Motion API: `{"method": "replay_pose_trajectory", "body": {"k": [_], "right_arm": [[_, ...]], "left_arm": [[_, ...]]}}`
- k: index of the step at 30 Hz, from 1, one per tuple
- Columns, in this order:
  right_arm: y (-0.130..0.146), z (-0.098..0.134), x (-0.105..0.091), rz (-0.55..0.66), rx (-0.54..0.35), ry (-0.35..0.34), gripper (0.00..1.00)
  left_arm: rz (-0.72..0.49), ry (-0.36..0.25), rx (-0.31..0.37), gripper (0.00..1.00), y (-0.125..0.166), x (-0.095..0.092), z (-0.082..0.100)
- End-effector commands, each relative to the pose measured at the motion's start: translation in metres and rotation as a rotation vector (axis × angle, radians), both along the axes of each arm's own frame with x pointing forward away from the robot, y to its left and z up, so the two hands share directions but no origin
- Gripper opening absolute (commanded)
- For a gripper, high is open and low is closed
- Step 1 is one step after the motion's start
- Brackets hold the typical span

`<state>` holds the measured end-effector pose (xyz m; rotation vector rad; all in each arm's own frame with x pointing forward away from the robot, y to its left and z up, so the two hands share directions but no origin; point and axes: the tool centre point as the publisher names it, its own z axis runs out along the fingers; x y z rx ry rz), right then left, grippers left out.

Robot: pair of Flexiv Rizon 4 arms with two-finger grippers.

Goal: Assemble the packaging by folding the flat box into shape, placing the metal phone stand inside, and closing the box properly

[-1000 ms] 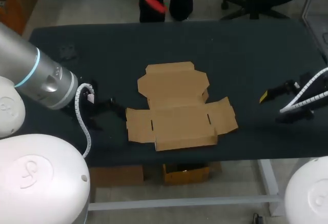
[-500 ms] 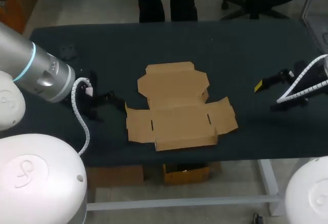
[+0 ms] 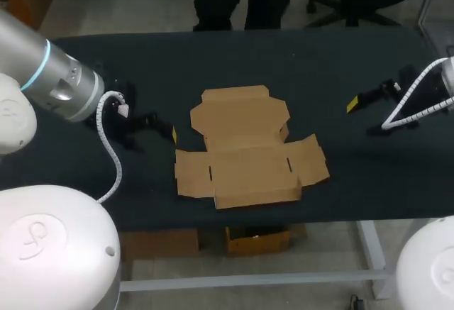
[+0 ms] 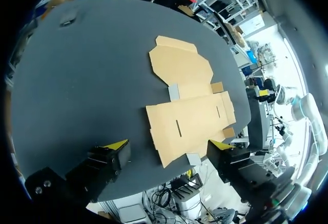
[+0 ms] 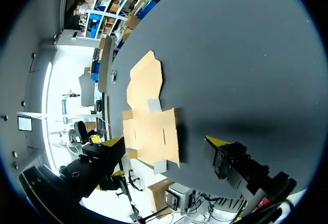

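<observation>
- Box [image 3: 245, 147] of brown cardboard lies unfolded on the dark table [image 3: 340, 62], flaps spread out and panels flat against the surface.
- Left gripper [image 4: 169, 144] hangs just beside the box's left edge without touching it. Its fingers stand wide apart and hold nothing, and the box lies ahead of them.
- Right gripper [image 5: 164, 141] hangs over the table well apart from the box's right side. Its fingers are also spread wide with nothing between them.
- Small dark object [image 3: 92, 72] sits well apart from the box, beyond the left gripper; what it is cannot be told.
</observation>
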<state>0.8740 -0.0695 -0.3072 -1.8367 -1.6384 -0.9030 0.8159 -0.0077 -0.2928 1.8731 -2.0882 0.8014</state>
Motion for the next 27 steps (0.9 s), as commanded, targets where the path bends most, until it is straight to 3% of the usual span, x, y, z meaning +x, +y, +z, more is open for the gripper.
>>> {"method": "replay_pose_trajectory", "body": {"k": [1, 8, 18, 27], "right_arm": [[0.001, -0.004, 0.015, 0.041, 0.016, 0.017, 1.0], [0.006, -0.006, 0.033, 0.075, 0.05, 0.008, 1.0], [0.023, -0.011, 0.061, 0.108, 0.062, 0.04, 1.0], [0.032, -0.015, 0.073, 0.096, 0.059, 0.086, 1.0]], "left_arm": [[-0.02, 0.017, 0.004, 1.0, -0.002, 0.014, 0.001], [-0.042, 0.006, 0.007, 1.0, -0.001, 0.029, 0.004], [-0.088, 0.001, 0.004, 1.0, 0.001, 0.056, 0.002], [-0.106, -0.007, -0.001, 1.0, -0.002, 0.071, 0.003]]}}
